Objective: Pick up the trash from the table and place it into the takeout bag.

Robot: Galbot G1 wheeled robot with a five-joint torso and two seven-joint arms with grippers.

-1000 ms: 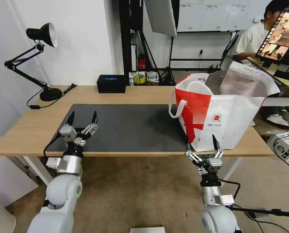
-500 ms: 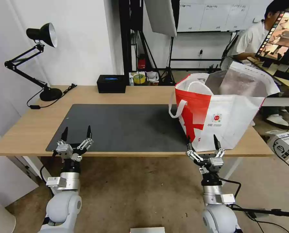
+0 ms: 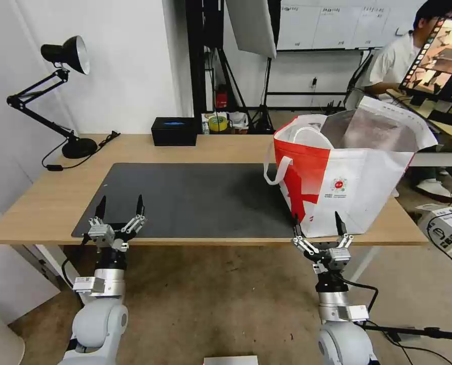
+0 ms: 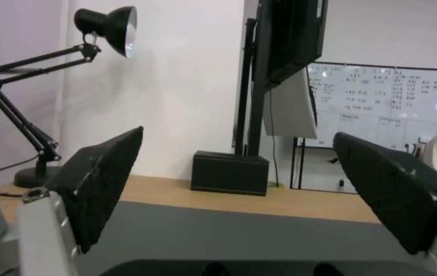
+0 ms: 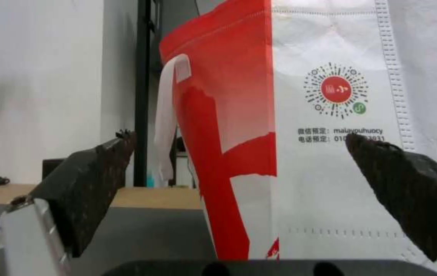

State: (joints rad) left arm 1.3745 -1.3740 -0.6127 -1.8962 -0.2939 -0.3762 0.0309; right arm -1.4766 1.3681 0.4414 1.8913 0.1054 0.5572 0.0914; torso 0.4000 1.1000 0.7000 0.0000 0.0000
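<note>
Both arms parked at the desk (image 3: 59,197) front edge: left gripper (image 3: 119,205) & right gripper (image 3: 317,221) spread wide, empty. Takeout bag (image 3: 347,187) stands on desk's right end, mouth up, w/ no trash on the grey mat (image 3: 195,197); pickup likely finished.

The takeout bag (image 3: 347,177) at three o'clock on the table (image 3: 48,197) hides its own contents: its near wall blocks the inside below the foil-lined rim. In the right wrist view the bag (image 5: 331,115) is cut off at the top edge, and the small print under its round logo (image 5: 337,89) is partly unreadable.
</note>
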